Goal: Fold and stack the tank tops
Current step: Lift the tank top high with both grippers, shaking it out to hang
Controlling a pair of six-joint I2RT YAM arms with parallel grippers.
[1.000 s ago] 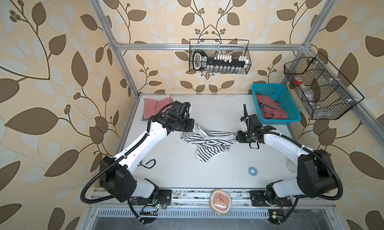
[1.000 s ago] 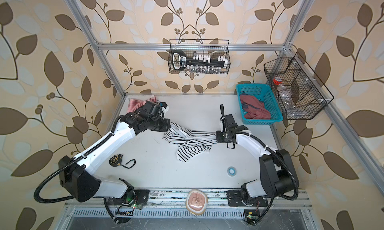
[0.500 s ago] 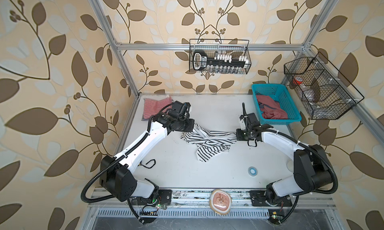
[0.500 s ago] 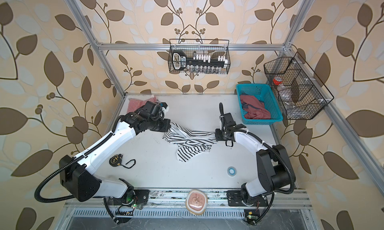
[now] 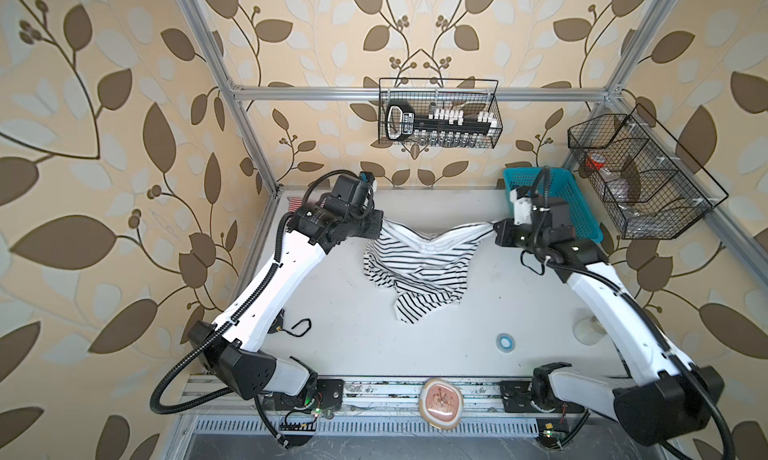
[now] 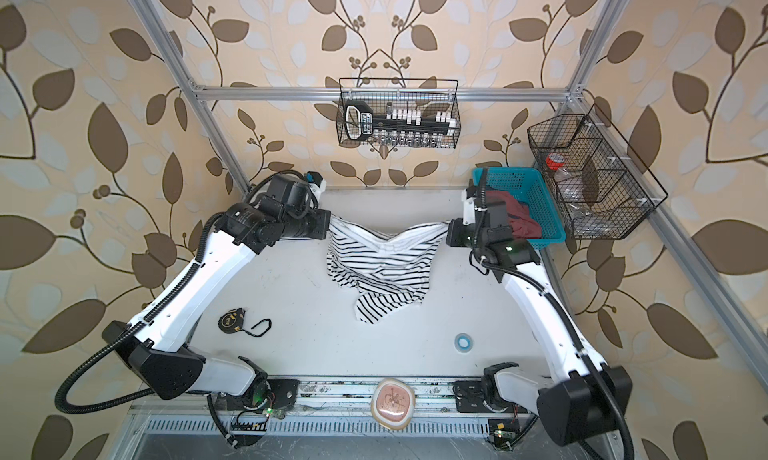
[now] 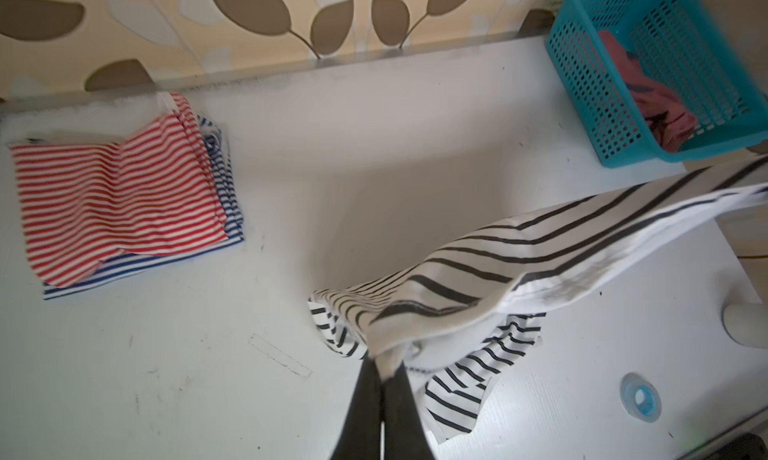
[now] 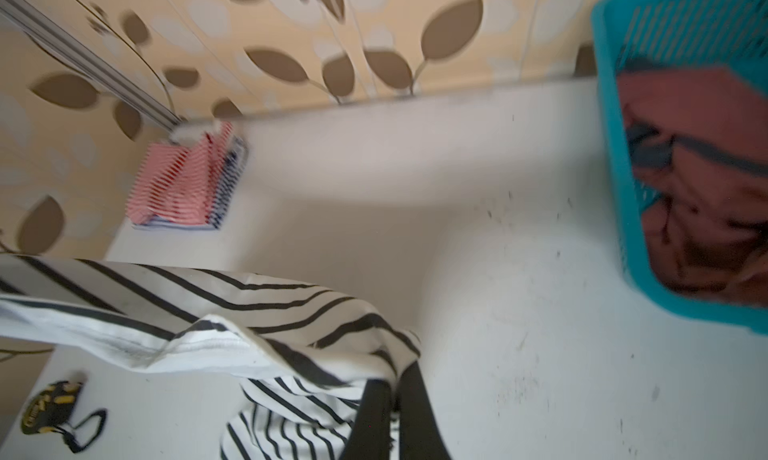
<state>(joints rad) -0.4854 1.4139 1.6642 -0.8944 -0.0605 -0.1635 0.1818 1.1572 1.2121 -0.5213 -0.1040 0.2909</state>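
Step in hand, spreading: the black-striped top (image 5: 419, 262) hangs between L end effector (image 7: 384, 368) & R end effector (image 8: 395, 379), each clenched on its upper edge, lower part sagging onto the counter (image 5: 353, 354); next you should lay it flat w/o slack, then fold & add to the stack (image 7: 116, 196).

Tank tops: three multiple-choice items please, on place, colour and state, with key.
1. Where is the dusty red top?
A. in the blue basket
B. on a hanger
C. on the floor

2. Which top lies uppermost on the folded pile?
A. plain grey
B. red-and-white striped top
C. green

3. The black-and-white striped top is:
A. folded flat
B. lying untouched
C. hanging between the left gripper and right gripper, both shut on it

1 A: red cloth shows inside the basket. 2 B: red stripes cover the pile. 3 C: it sags between both grippers.
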